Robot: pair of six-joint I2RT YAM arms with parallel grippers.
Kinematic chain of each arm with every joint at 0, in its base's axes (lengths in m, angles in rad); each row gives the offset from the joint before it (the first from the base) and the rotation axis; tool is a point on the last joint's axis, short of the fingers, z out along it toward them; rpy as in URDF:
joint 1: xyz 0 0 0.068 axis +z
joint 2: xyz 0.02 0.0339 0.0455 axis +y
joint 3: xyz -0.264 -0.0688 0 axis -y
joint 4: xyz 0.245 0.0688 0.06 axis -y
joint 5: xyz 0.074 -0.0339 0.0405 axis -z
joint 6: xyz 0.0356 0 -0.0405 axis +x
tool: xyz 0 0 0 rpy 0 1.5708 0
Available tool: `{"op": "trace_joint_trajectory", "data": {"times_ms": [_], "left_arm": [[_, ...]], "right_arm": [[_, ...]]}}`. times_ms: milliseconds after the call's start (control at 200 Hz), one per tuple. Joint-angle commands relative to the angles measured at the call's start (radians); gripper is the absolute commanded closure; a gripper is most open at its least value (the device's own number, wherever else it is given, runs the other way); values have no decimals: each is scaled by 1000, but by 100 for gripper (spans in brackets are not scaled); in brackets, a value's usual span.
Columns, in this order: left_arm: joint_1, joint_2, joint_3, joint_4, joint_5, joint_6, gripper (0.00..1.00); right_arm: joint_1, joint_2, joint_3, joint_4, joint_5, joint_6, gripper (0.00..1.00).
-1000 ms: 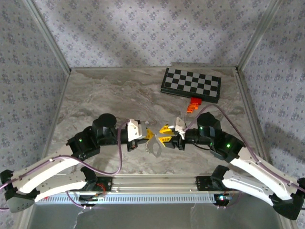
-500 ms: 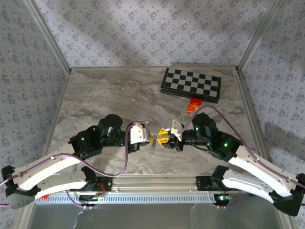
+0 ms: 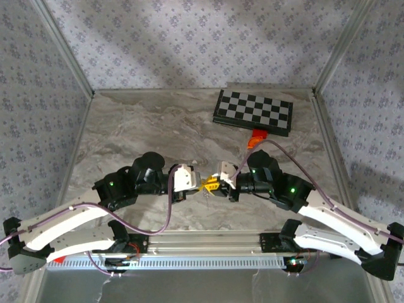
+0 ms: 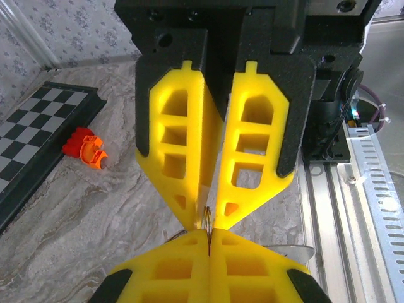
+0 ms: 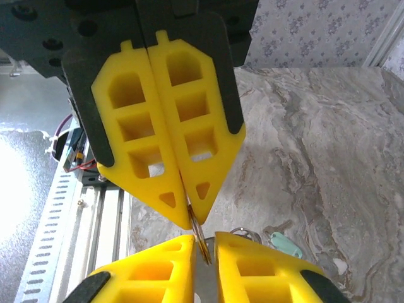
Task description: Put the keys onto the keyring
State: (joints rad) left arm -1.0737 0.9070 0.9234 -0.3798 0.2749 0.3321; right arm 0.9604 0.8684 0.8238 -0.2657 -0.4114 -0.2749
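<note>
Left gripper (image 4: 208, 243) clamps the keyring (image 5: 197, 232); right gripper (image 5: 205, 245) nearly closed around it, grip unclear

Bright even light; soft shadows on wall (image 3: 189, 38); blown-out glare beside rail (image 5: 53, 221)

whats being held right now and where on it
The left hand pinches the keyring by its thin edge, between its fingertips. The right hand has its fingertips on either side of the same edge; whether it grips cannot be told.
</note>
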Motion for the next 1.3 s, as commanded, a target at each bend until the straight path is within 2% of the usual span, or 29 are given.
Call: {"op": "trace_joint_trajectory", "data": {"times_ms": [0, 130, 175, 285, 375, 510, 725, 1154, 1294], "left_arm": [[-12, -1, 45, 14, 3, 15, 100], [-14, -3, 38, 26, -1, 10, 100], [-14, -8, 30, 35, -2, 5, 100], [-14, -43, -9, 91, -25, -20, 76], [-14, -99, -68, 181, -42, -61, 68], [-12, -182, -165, 341, -42, -135, 68], [-13, -204, -200, 427, 30, -197, 69], [-14, -158, -225, 634, 124, -281, 69], [-13, -153, -227, 660, 132, -292, 73]], "right_arm": [[12, -1, 34, -2, 19, -12, 88], [14, -14, 27, 11, 26, -12, 100], [13, -25, 15, 30, 29, -5, 100], [10, -67, -33, 122, 13, 37, 100], [3, -101, -78, 211, -23, 83, 100], [-25, -145, -139, 368, -110, 177, 100], [-70, -166, -186, 552, -215, 295, 100], [-75, -156, -209, 654, -264, 351, 100], [-74, -155, -210, 654, -271, 350, 100]]}}
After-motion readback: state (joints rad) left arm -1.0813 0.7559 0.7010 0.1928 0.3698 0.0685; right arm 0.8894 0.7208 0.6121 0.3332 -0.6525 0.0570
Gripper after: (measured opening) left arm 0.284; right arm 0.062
